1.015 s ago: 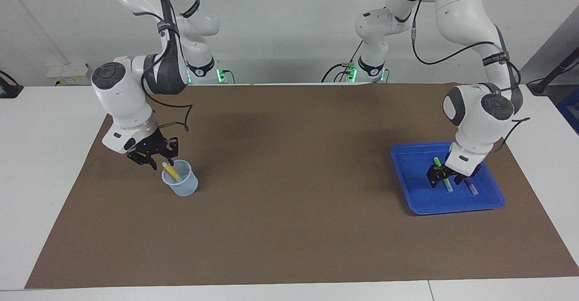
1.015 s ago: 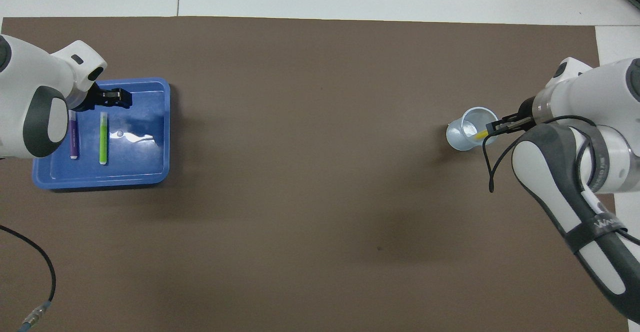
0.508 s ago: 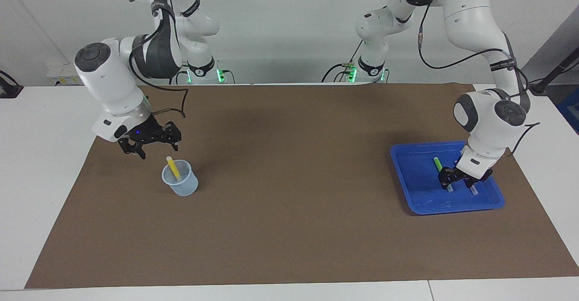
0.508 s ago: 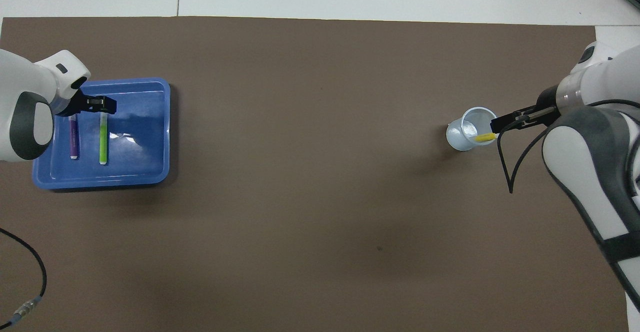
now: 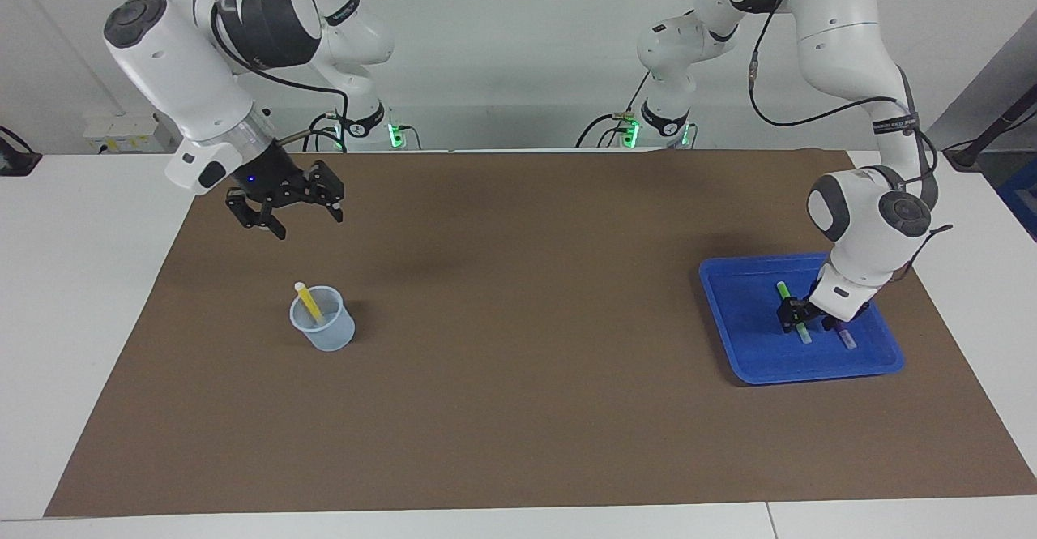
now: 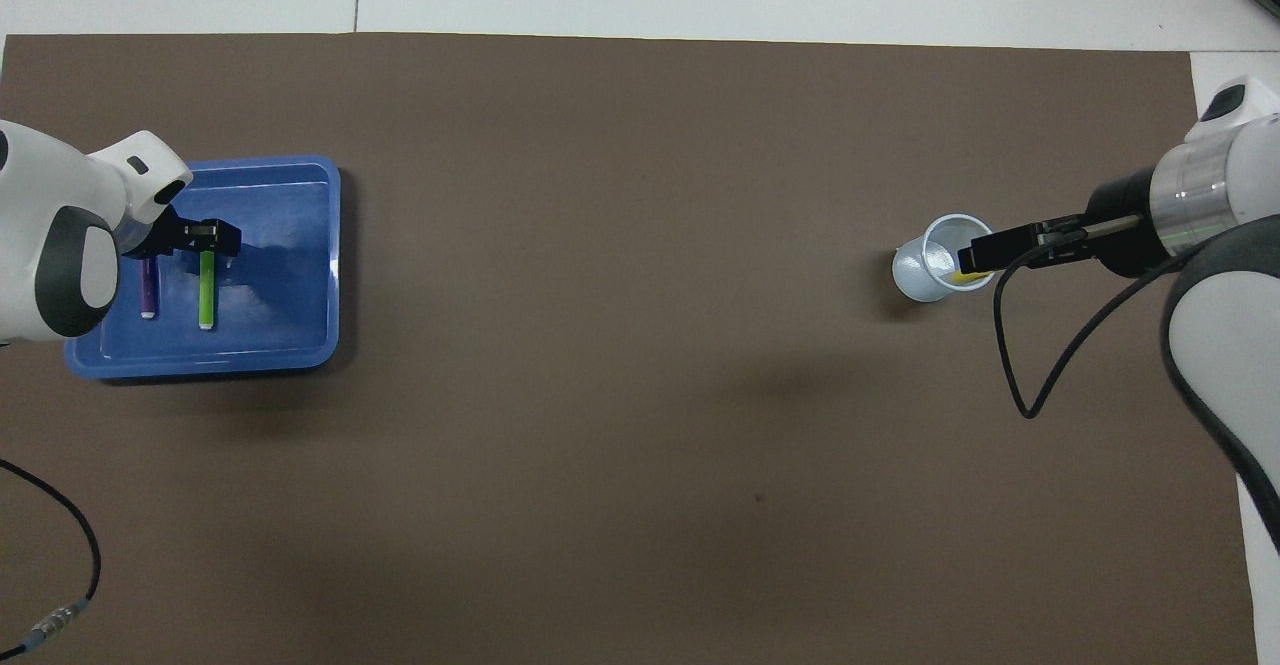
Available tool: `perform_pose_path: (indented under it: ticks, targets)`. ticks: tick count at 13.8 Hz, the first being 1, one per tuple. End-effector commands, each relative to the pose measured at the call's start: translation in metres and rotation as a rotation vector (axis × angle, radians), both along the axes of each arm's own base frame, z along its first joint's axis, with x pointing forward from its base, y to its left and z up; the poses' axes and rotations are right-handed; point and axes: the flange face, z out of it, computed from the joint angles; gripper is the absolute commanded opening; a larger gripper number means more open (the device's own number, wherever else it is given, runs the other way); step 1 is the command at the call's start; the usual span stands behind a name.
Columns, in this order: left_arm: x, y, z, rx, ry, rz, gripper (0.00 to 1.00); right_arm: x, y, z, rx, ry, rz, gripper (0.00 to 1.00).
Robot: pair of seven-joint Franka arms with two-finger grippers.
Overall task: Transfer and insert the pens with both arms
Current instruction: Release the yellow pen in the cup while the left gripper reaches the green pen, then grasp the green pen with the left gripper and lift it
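Brown mat, blue tray, pale cup

The brown mat (image 5: pixel 518 409) covers the white table (image 5: pixel 73 296); the blue tray (image 5: pixel 733 324) sits near one end, the cup (image 5: pixel 332 336) near the other.

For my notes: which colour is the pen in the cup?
Yellow pen, whitish top, in the cup; facing view shows it best.
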Motion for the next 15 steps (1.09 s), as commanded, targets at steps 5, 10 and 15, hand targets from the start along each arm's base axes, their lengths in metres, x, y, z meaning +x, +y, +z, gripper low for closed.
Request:
perform_pose_path:
  ticks: [5,10,15]
  targets:
    - [-0.010,-0.001,0.001,0.003,0.025,-0.016,0.53,-0.009,0.027,0.004,0.040,0.055,-0.041,1.00]
    - [-0.011,-0.002,0.002,-0.034,0.047,0.015,0.29,-0.019,0.018,0.008,0.033,0.099,-0.032,1.00]
    - [-0.013,-0.004,0.005,-0.057,0.081,0.032,0.00,-0.023,-0.001,0.005,-0.045,0.094,0.009,1.00]
